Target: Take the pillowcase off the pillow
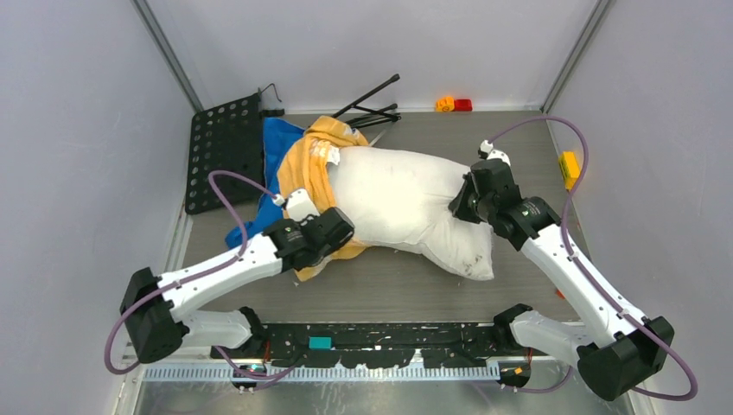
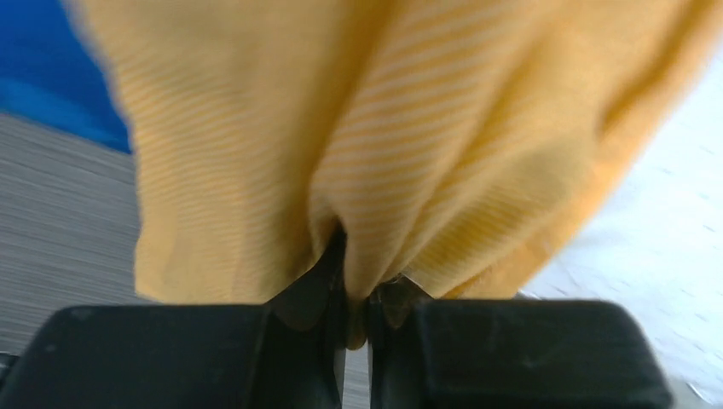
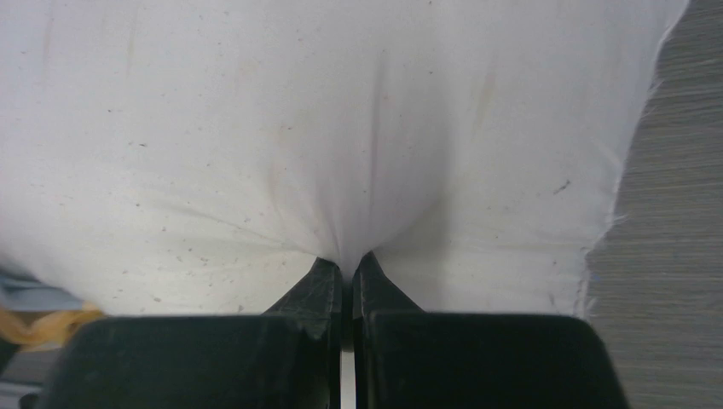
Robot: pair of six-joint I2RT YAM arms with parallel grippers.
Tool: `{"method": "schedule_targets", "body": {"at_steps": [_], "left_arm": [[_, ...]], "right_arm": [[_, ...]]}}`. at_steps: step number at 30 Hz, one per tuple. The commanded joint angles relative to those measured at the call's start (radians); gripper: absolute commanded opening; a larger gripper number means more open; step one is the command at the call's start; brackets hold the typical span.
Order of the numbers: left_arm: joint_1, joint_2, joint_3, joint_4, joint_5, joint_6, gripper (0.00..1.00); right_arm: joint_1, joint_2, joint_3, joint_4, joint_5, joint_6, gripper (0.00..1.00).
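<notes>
Two pinches set up the tug: the left gripper (image 2: 358,294) clamps a fold of the orange-yellow pillowcase (image 1: 304,169) bunched just ahead of it, while the right gripper (image 3: 348,271) nips the opposite end of the white pillow (image 1: 398,203). The best pull is probably straight apart, low and steady, lest either fold slip.

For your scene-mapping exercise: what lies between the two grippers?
Top view: the bare white pillow lies between the left gripper and the right gripper.

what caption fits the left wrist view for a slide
Left tool pinching a fold of the orange-yellow pillowcase, white pillow at right, grey table at left.
</notes>
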Motion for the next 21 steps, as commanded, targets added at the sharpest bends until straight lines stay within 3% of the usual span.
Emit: {"method": "schedule_targets", "body": {"at_steps": [1, 8, 14, 18, 20, 21], "left_arm": [[0.126, -0.136, -0.009, -0.195, -0.154, 0.153, 0.11], [0.397, -0.391, -0.085, -0.121, -0.166, 0.350, 0.16], [0.547, -0.401, 0.023, -0.161, -0.270, 0.459, 0.14], [0.553, -0.390, 0.065, -0.119, -0.301, 0.554, 0.11], [0.553, -0.397, 0.060, -0.046, -0.216, 0.623, 0.07], [0.553, -0.405, 0.048, 0.013, -0.135, 0.681, 0.06]], "right_arm": [[-0.020, -0.047, 0.078, -0.041, 0.306, -0.063, 0.00], [-0.114, -0.102, 0.111, -0.046, 0.444, -0.129, 0.00], [-0.139, -0.143, 0.129, -0.077, 0.744, 0.005, 0.00], [-0.139, -0.166, 0.124, -0.041, 0.645, -0.051, 0.00], [-0.139, -0.170, 0.118, -0.005, 0.433, -0.144, 0.01], [-0.139, -0.170, 0.121, 0.003, 0.307, -0.187, 0.08]]}}
